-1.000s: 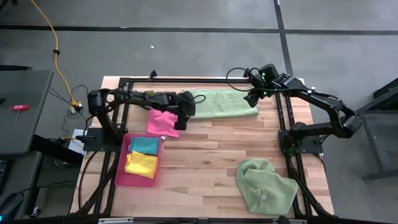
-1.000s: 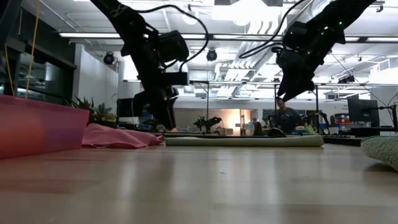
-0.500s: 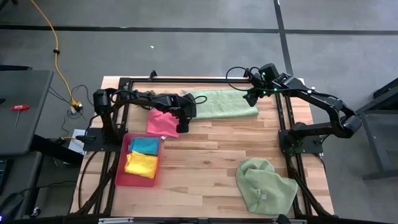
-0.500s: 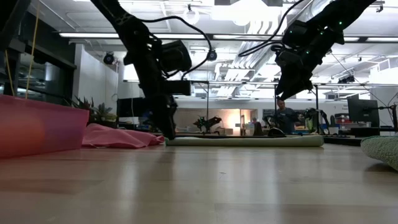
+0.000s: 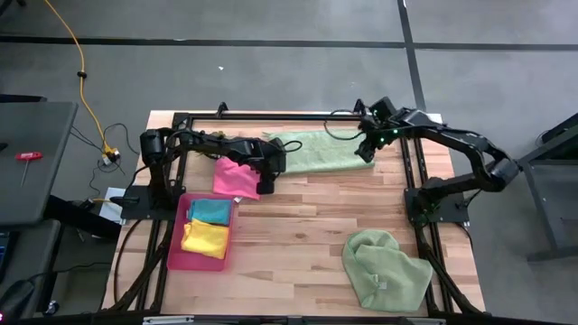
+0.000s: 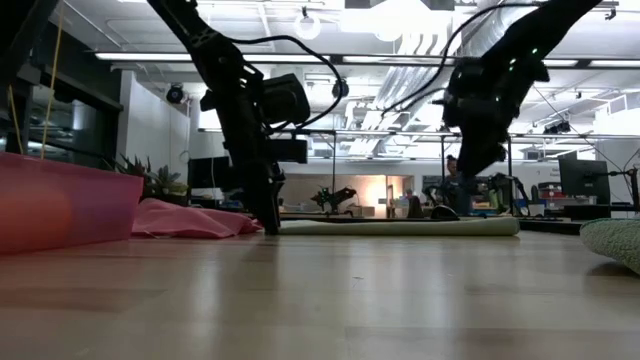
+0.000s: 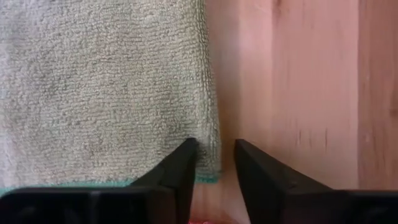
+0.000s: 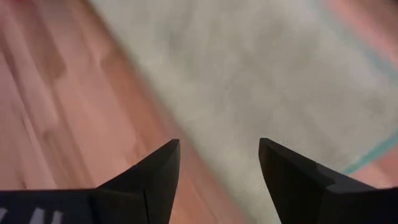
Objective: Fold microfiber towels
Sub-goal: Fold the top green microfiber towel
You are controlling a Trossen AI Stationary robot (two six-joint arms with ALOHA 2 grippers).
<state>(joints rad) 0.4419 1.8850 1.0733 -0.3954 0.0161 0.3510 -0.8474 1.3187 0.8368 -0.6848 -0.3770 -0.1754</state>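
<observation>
Fold step on the flat pale green towel [image 5: 321, 151], at the tabletop's [image 5: 307, 226] far edge. Left gripper [image 7: 215, 163] was narrowing over its corner; right gripper [image 8: 217, 163] was open above the opposite end. Next: pinch both corners, lift, fold.

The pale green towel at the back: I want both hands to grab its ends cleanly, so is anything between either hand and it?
Nothing visible. The left hand straddles a corner of the flat pale green towel; the right hand hangs open over its other end. The pink towel lies beside, not between.
</observation>
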